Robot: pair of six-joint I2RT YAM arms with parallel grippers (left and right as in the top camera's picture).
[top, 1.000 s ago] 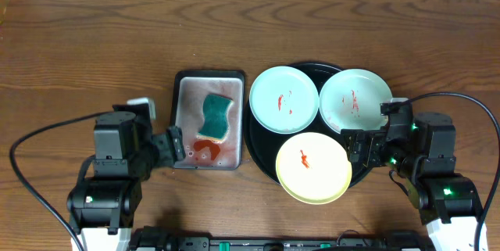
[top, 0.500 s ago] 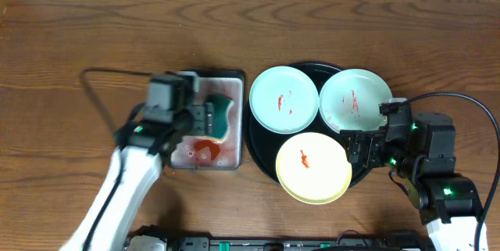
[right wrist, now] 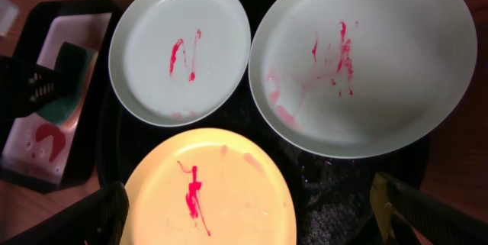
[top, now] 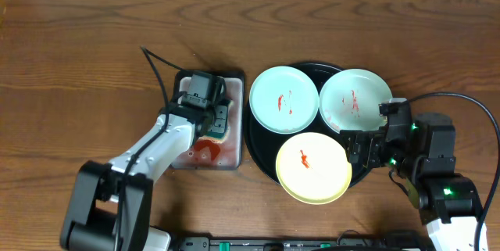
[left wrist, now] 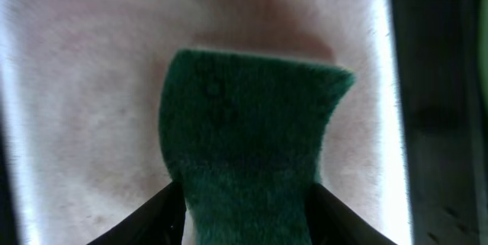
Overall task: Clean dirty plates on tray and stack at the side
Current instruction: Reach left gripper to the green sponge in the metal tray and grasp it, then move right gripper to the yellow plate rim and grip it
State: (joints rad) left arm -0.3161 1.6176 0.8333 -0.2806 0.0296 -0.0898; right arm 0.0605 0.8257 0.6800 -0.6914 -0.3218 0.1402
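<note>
The left arm stretches forward and inward, elbow low behind the claw. The left gripper [top: 212, 118] points down at a tilt, jaws at roughly half width; whether they grip is unclear. The right arm sits folded, the right gripper [top: 361, 148] spread wide ahead of its wrist.

Three plates are counted in all: two mint-green plates [top: 283, 99] [top: 355, 100] and one pale yellow plate [top: 312, 167]. One round black tray [top: 262, 149], one rectangular metal tray [top: 233, 126] and one green sponge [left wrist: 244, 146] are also counted.

Even soft light; close-up sponge [left wrist: 252, 146] blurred, silver tray [left wrist: 76, 85] glaring white.
</note>
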